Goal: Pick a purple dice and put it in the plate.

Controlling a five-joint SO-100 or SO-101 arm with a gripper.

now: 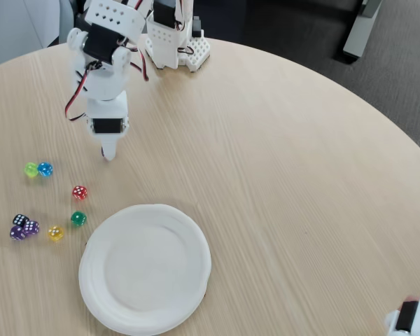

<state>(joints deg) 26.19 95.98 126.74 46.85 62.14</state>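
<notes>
Two purple dice (31, 227) (17, 234) lie close together near the table's left edge in the fixed view, next to a near-black die (19, 220). The white plate (145, 269) sits at the front of the table, to the right of them, with nothing in it. My gripper (108, 152) points down at the table behind the plate, well above and to the right of the purple dice. Its fingers look closed to a single tip and hold nothing.
Other dice lie scattered left of the plate: yellow-green (31, 169), blue (45, 169), red (79, 192), green (78, 218), yellow (54, 232). The arm's base (175, 42) stands at the table's far edge. A white device (413, 318) sits at the bottom right corner.
</notes>
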